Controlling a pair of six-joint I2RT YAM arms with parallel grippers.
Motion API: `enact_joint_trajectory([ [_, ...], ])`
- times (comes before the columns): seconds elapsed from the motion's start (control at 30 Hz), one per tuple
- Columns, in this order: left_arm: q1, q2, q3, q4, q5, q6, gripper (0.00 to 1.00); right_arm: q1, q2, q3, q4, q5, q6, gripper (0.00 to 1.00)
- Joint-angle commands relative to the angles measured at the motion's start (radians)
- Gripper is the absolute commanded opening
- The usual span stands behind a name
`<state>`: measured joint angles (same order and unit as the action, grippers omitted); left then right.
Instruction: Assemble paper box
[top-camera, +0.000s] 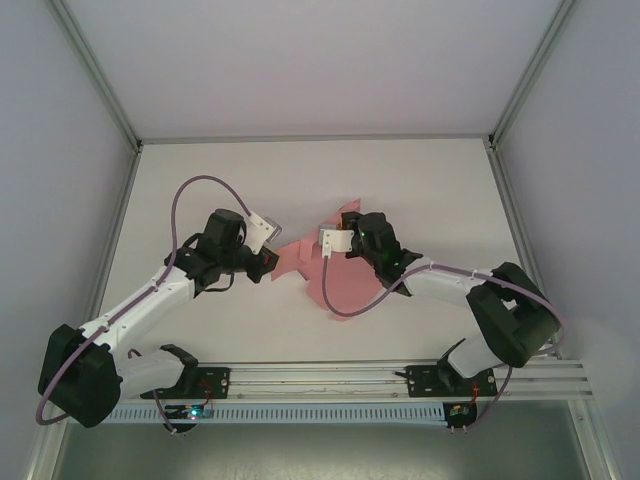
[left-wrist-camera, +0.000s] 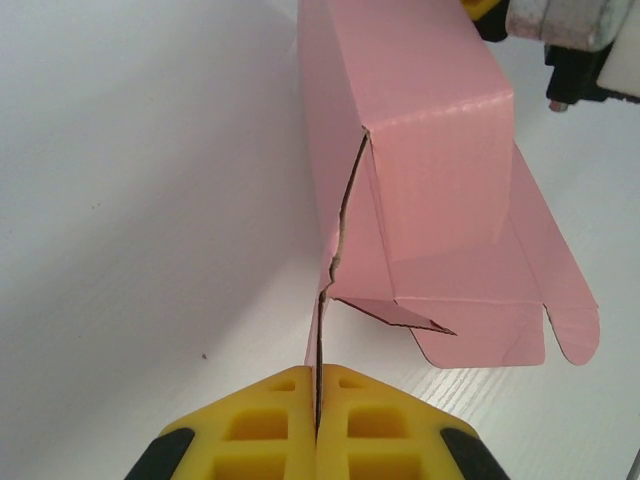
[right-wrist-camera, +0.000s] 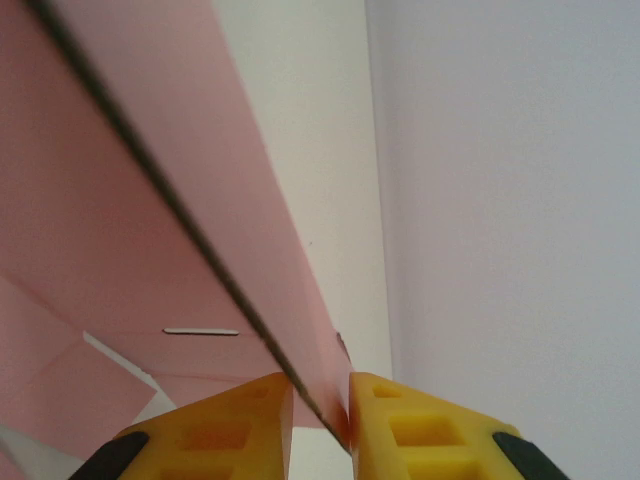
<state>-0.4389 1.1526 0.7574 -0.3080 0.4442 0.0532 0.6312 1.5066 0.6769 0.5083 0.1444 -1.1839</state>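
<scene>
A pink card box (top-camera: 310, 268), partly folded, sits on a white desk (top-camera: 200, 180), held between two robot arms.

Seen from above, the left gripper (top-camera: 271, 261) meets the box at its left corner. The right gripper (top-camera: 330, 248) reaches in over the box's upper right part. Flaps stick out from the box toward the far side and the near side.

In the left wrist view, the box (left-wrist-camera: 430, 150) stands up from the desk (left-wrist-camera: 150, 200) as an open sleeve. One wall rises upright and a broad pink panel slopes away to its right. A rounded flap and a squarer flap lie flat on the desk at the box's near right end, and a small pointed tab juts out below the fold. The left gripper (left-wrist-camera: 318, 400) has its yellow jaws clenched on the thin near edge of the upright wall, pads pressed together with the card between them. The right gripper (left-wrist-camera: 570, 40) shows at the far right corner of the box.

In the right wrist view, a box (right-wrist-camera: 120, 230) panel runs edge-on between the yellow jaws of the right gripper (right-wrist-camera: 320, 410). A narrow gap shows between the pads, so I cannot tell whether they clamp the card. A thin slot (right-wrist-camera: 200, 331) is cut in the panel left of that edge.
</scene>
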Motion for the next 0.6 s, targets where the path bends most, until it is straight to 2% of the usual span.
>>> enact_joint_trajectory([
  [0.0, -0.012, -0.014, 0.009, -0.016, 0.02, 0.029, 0.0, -0.014, 0.017, 0.035, 0.042, -0.06, -0.011, 0.22],
  [0.23, -0.013, -0.008, 0.01, -0.011, 0.025, 0.034, 0.0, -0.014, 0.012, 0.059, -0.052, -0.131, -0.014, 0.19],
  [0.43, -0.012, -0.008, 0.009, 0.001, -0.016, 0.023, 0.0, -0.013, 0.016, 0.075, -0.109, -0.113, -0.018, 0.09],
  [0.57, -0.012, -0.004, 0.006, 0.024, -0.13, -0.024, 0.0, -0.011, 0.016, 0.059, -0.072, -0.056, -0.025, 0.0],
])
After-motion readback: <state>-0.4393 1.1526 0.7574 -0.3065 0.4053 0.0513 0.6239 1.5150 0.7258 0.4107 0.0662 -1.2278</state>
